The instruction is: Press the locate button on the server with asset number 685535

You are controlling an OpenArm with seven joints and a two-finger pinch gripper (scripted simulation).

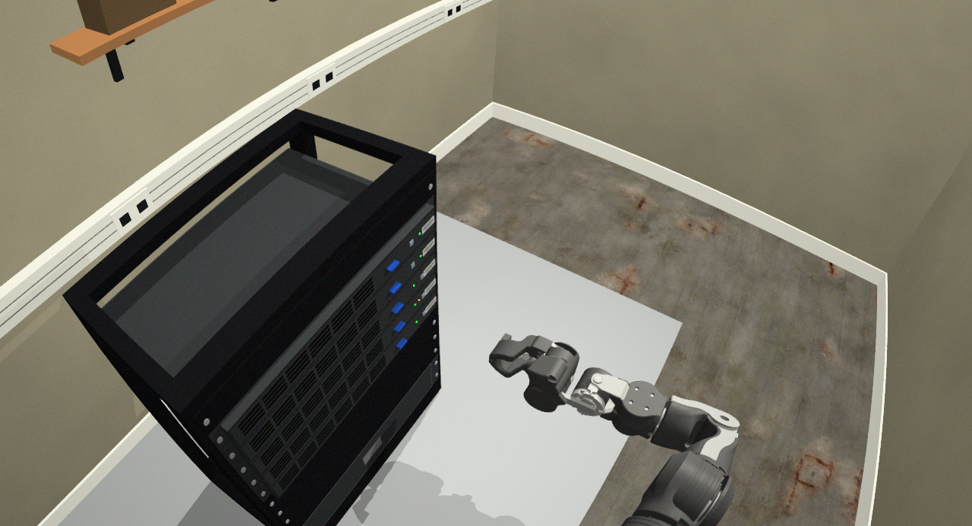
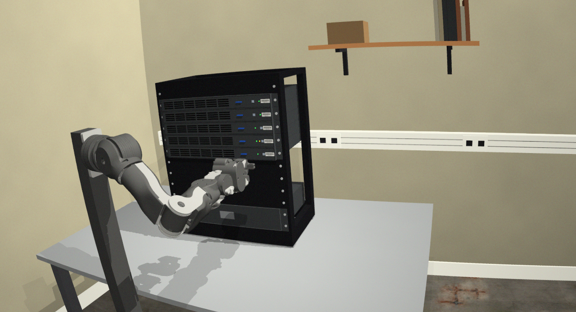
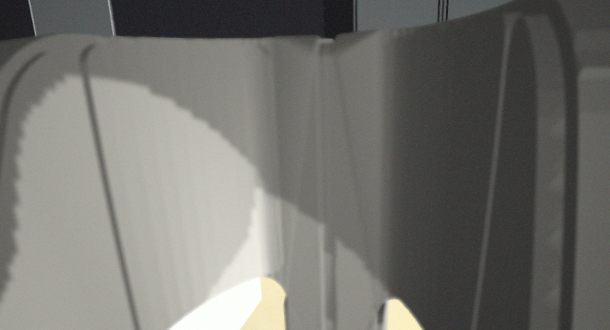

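Observation:
The black rack [image 1: 272,319] [image 2: 219,126] stands on the grey table with several servers stacked in its upper half. Each server has a blue tab, a small green light and a white asset label [image 2: 268,153] at its right end. The numbers are too small to read, and I cannot tell whether any button is lit. My gripper [image 1: 499,357] is shut and empty. It hovers in front of the rack, a gap away from its face. In the exterior view the gripper [image 2: 250,164] sits just below the lowest server. The shut fingers [image 3: 324,177] fill the wrist view.
The arm's post [image 2: 100,213] stands at the table's front left corner. A dark grey panel [image 2: 241,217] closes the rack's bottom. A wall shelf [image 2: 392,44] holds a box and books. A white cable duct [image 2: 443,142] runs along the wall behind the rack.

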